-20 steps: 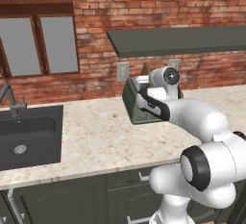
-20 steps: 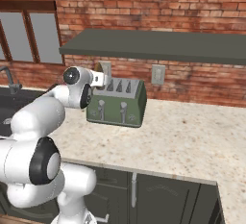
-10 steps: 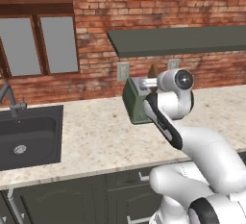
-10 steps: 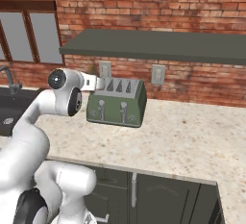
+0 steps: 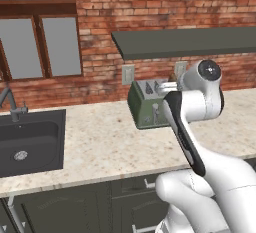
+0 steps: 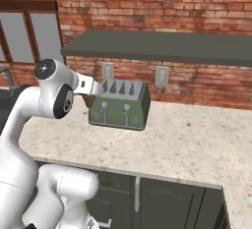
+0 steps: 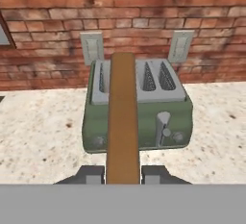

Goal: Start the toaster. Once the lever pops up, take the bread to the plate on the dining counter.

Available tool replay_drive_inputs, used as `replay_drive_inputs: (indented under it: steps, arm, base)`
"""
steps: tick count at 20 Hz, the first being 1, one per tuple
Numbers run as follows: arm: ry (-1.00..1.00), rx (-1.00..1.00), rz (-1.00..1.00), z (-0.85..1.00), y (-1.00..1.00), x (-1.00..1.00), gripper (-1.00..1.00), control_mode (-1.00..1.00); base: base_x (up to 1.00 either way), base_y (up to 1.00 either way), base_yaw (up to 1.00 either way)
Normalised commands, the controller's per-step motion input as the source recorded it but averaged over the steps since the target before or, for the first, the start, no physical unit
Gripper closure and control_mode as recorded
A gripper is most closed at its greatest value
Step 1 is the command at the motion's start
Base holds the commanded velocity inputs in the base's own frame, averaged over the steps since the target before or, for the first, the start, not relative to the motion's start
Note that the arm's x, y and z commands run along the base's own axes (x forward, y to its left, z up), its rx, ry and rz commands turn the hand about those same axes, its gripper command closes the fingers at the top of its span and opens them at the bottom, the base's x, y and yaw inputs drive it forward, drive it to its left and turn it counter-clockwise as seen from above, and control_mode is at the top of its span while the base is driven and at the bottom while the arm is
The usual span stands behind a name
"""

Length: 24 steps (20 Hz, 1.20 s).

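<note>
Nearest the hand camera, the gripper [image 7: 123, 174] is clamped on the lower end of the bread [image 7: 122, 122], one dark fingertip on each flat face, so the slice stands edge-on and runs straight away from the hand; holding it by the faces probably keeps it from swinging on the way. The bread is clear of the slots, held in front of and above the toaster [image 7: 138, 107], which suggests the toasting is done and the carry is the step in hand. The toaster sits on the counter [image 6: 197, 144] against the brick wall [image 6: 172, 7], below two outlets [image 7: 92, 47]. From the base cameras the arm reaches across toward the toaster [image 6: 119, 104]. The plate remains to be reached.
</note>
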Motion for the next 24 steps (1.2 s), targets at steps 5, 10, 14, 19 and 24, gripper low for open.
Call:
replay_drive_inputs:
  steps: [5, 10, 14, 19, 24]
  arm:
    - [0.18, 0.01, 0.0, 0.0, -0.04, -0.63, 1.0, -1.0]
    - [0.09, 0.0, 0.0, 0.0, 0.0, -0.35, 1.0, -1.0]
    - [0.02, 0.0, 0.0, -0.02, 0.0, -0.23, 1.0, -1.0]
    - [0.03, 0.0, 0.0, -0.02, 0.0, -0.25, 1.0, -1.0]
    - [0.02, 0.0, 0.0, 0.0, 0.0, -0.24, 1.0, -1.0]
  base:
    - [0.0, 0.0, 0.0]
    - [0.0, 0.0, 0.0]
    - [0.0, 0.0, 0.0]
    - [0.0, 0.0, 0.0]
    - [0.0, 0.0, 0.0]
